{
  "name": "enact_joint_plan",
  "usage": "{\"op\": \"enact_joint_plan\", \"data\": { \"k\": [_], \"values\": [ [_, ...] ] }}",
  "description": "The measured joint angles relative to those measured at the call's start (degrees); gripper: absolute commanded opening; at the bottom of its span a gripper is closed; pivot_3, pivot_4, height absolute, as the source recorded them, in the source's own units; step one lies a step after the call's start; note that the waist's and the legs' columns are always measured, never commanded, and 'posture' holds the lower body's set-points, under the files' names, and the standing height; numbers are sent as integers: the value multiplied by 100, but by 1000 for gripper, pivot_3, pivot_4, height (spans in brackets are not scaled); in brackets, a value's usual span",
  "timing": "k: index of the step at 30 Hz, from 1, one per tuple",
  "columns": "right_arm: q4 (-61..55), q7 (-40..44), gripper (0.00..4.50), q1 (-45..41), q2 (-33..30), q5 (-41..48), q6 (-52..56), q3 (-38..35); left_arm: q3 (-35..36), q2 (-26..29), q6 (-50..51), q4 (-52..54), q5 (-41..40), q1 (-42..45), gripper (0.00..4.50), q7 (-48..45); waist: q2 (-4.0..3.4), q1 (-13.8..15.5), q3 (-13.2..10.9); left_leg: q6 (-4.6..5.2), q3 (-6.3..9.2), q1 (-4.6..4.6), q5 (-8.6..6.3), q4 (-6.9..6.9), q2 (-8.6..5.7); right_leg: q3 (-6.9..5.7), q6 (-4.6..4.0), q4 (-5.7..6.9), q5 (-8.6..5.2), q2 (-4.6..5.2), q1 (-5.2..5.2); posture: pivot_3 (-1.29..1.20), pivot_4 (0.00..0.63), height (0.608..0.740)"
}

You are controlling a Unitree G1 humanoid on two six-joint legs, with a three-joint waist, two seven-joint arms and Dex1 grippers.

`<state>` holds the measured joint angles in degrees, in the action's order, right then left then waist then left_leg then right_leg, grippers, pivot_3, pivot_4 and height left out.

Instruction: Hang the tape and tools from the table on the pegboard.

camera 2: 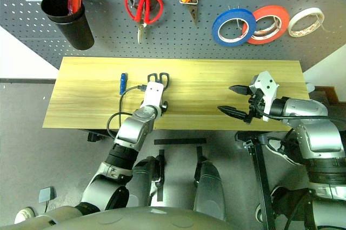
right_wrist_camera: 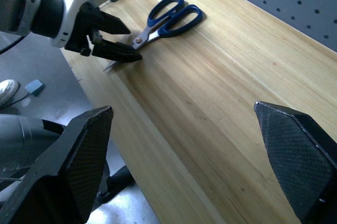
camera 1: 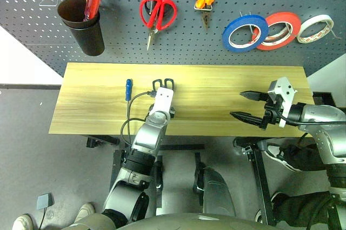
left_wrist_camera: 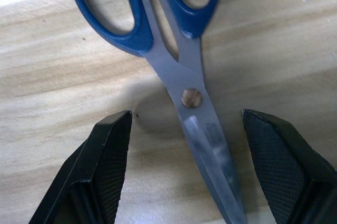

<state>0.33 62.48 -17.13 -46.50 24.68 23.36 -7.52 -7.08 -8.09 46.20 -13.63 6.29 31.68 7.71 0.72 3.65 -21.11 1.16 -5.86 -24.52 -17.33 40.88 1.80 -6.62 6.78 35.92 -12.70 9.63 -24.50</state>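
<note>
Pale wooden table [camera 1: 227,86] under dark pegboard [camera 1: 43,19] — scissors [right_wrist_camera: 166,21] flat on it between left gripper's [left_wrist_camera: 184,168] spread, untouching jaws, right gripper [camera 1: 250,105] wide apart, empty.

Scissors [camera 1: 162,84] on table [camera 1: 216,84], screwdriver [camera 1: 128,89] just left; pegboard [camera 1: 178,40] behind; left gripper [left_wrist_camera: 184,145] straddling blades.

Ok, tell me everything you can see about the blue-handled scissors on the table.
The blue-handled scissors lie flat on the light wood table, dark blue loops toward the pegboard, silvery blades shut, joined by a coppery rivet and pointing at the near edge. The left gripper is open with a finger on each side of the blades, not yet closed on them. A small blue-handled screwdriver lies beside them, apart.
</note>
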Motion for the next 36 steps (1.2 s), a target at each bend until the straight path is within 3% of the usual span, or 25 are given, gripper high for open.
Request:
{"op": "enact_joint_plan", "data": {
  "k": [6, 7, 9, 15, 17, 27, 32, 36],
  "values": [
    [117, 54, 4489, -135, 0, -85, -20, 28, 72, -132, -173, -327, 26, 181, 3479, 388, 1, -4, 0, 1, 0, -6, -1, -5, 0, -5, 1, -15, 1, 2, 0, 29, 396, 711],
    [117, 63, 4498, -135, 0, -89, -21, 28, 116, -132, -193, -338, 26, 186, 3308, 437, 1, -5, 0, 0, 0, -6, -1, -6, 0, -6, 1, -16, 1, 2, 0, 29, 396, 711],
    [118, 84, 4500, -133, -2, -106, -40, 28, 183, -132, -196, -377, -6, 217, 2901, 599, 1, -15, 0, 0, 0, -5, -1, -7, 1, -6, 1, -16, 1, 1, 0, 26, 395, 711],
    [118, 118, 4500, -111, -67, -148, -65, 25, 411, -128, -168, -432, -75, 262, 881, 998, 0, -25, 0, 0, -1, -4, -2, -9, 2, -6, 1, -17, 1, 2, 0, 31, 388, 711],
    [119, 124, 4500, -107, -75, -152, -75, 22, 518, -121, -100, -437, -132, 299, 550, 1057, 0, -26, 0, -1, -2, -4, -2, -9, 2, -6, 1, -17, 1, 2, 0, 30, 387, 711],
    [172, 133, 4500, -116, -74, -213, -164, 23, 565, 28, -149, -539, -204, 440, 551, 889, -2, -2, 1, -5, -3, -4, 0, -12, 1, -8, 2, -22, 1, 2, 0, 48, 343, 711],
    [86, 102, 4500, -101, -67, -173, -174, -12, 33, 747, -749, -165, -119, -52, 551, -48, -7, -5, 8, -15, -3, -17, 5, -34, 0, -19, 2, -46, 2, -3, -7, 62, 295, 711],
    [-448, -2, 4500, -3, 24, 135, -13, -166, -285, 1600, -1947, 392, -244, -664, 551, -1331, -13, 3, 21, -29, 1, -28, 14, -70, -5, -37, 1, -74, 3, -5, -13, 80, 256, 711]
  ]
}}
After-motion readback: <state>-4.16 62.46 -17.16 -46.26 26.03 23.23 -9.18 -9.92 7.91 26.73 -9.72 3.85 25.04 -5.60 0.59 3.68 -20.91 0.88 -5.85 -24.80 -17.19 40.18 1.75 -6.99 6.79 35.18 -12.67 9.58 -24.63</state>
